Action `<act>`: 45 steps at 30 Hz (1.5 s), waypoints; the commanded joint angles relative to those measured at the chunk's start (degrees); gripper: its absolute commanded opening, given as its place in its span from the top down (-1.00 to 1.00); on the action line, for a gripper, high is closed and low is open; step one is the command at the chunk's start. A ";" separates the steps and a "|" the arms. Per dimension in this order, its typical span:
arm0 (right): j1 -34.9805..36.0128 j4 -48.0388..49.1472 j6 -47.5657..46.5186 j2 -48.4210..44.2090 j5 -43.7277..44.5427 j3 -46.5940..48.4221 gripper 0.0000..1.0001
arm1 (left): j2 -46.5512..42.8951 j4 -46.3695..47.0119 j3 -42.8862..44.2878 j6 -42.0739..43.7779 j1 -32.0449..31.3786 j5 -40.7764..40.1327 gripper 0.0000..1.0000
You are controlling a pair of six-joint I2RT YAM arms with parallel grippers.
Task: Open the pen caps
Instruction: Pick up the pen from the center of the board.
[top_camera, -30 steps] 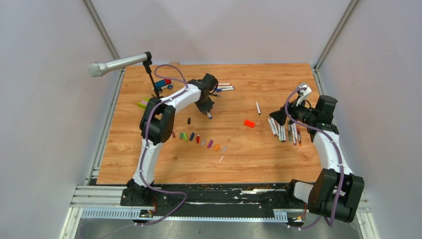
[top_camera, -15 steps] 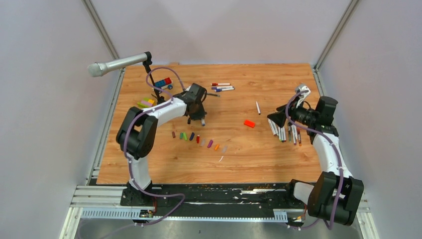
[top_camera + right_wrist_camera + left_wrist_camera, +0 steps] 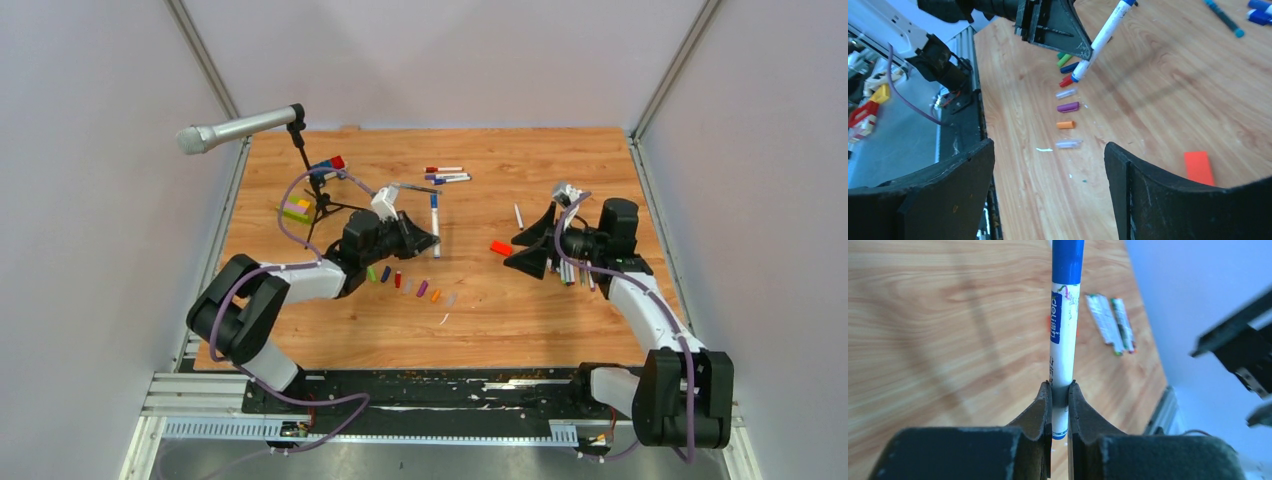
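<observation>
Left tool (image 3: 1060, 390): clamped on white pen (image 3: 1064, 340), blue cap (image 3: 1068, 255) on, tilted above bench (image 3: 550, 310), left of orange block (image 3: 501, 248) | Right tool (image 3: 1048, 150): jaws wide apart, empty, just right of block | Loose pen caps (image 3: 410, 285): row on bench, left of block

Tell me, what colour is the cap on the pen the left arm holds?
Blue cap on a white pen; left wrist view shows it best.
</observation>
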 commanded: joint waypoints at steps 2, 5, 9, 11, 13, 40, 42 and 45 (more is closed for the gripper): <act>4.76 17.41 18.59 0.24 3.42 -3.02 -0.65 | -2.35 31.00 -5.71 -4.94 -5.10 3.63 1.00; 7.30 19.94 24.57 1.30 9.67 -3.96 -0.67 | -0.92 36.25 -6.58 -6.41 -8.32 1.38 1.00; 9.47 22.36 31.17 2.59 14.66 -4.71 -0.68 | 2.30 40.35 -6.23 -7.78 -12.04 -1.24 1.00; 10.19 23.75 32.45 3.32 15.00 -4.96 -0.66 | 4.00 41.91 -5.52 -8.36 -13.25 -1.68 1.00; 10.87 23.78 32.73 3.65 15.67 -4.97 -0.64 | 5.56 43.19 -5.05 -9.02 -14.43 -2.03 1.00; 13.84 26.93 35.80 6.73 12.73 -3.91 1.00 | 7.79 40.09 -3.06 -8.04 -20.20 -4.19 0.65; 13.82 26.97 34.95 6.29 11.84 -3.80 1.00 | 6.22 38.93 -4.03 -6.61 -20.20 -4.21 0.43; 13.74 25.60 32.53 5.96 10.58 -3.29 1.00 | 3.19 34.39 -4.34 -2.74 -20.11 -2.43 0.11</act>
